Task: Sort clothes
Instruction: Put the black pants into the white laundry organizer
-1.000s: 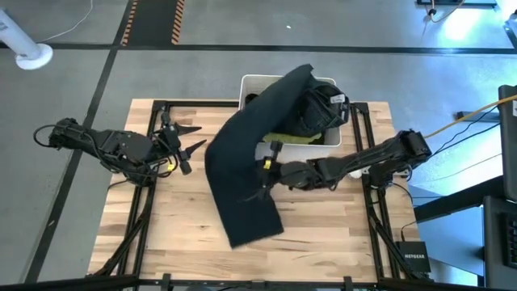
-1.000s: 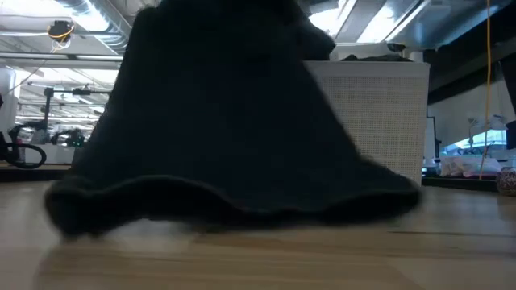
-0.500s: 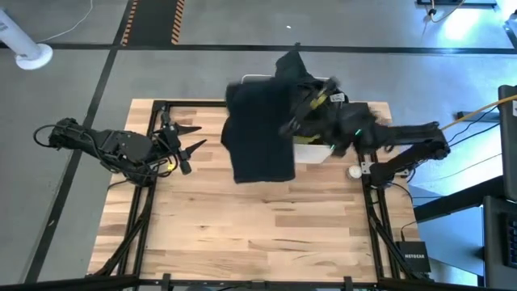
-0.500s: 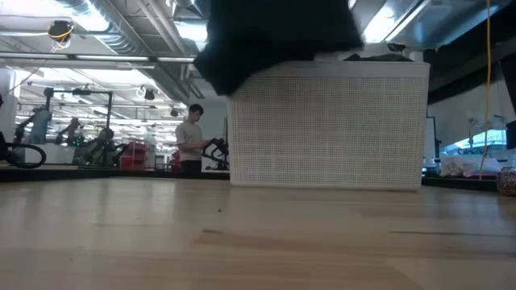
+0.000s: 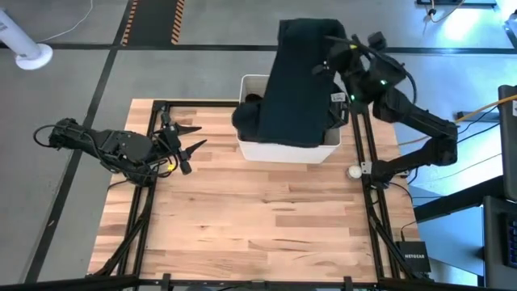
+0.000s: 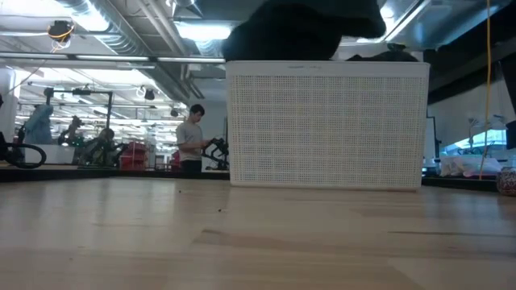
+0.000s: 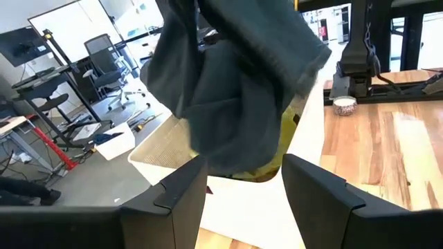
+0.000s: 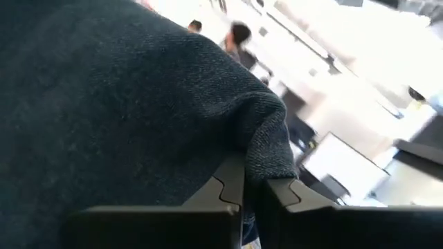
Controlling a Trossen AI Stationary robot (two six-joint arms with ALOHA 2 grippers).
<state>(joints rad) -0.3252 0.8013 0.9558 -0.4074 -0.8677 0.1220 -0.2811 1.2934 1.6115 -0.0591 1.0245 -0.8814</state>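
A dark green garment (image 5: 297, 81) hangs from my right gripper (image 5: 333, 50) over the white bin (image 5: 287, 149) at the table's far edge. It also shows in the left wrist view (image 7: 235, 97) and the low view (image 6: 302, 32). Inside the bin lie a neon yellow piece (image 7: 287, 135) and black clothes (image 5: 249, 109). My left gripper (image 5: 192, 137) is open and empty over the table's left part, pointing toward the bin. My right gripper pinches a fold of the dark green garment (image 8: 266, 155) between its two fingers. The garment hangs below the gripper, lifted clear of the table, with its lower end (image 5: 279, 133) at the bin's opening.
A small white object (image 5: 354, 170) lies at the table's right edge beside the bin. A person (image 6: 190, 137) stands in the room far beyond the table. The bare wood of the table (image 5: 258, 218) stretches in front of the bin.
My right gripper has risen and gone toward the table's far edge, carrying the dark green garment. The garment hung in front of the bin, its lower edge just above the table; now it is lifted well clear of the table and hangs over the bin.
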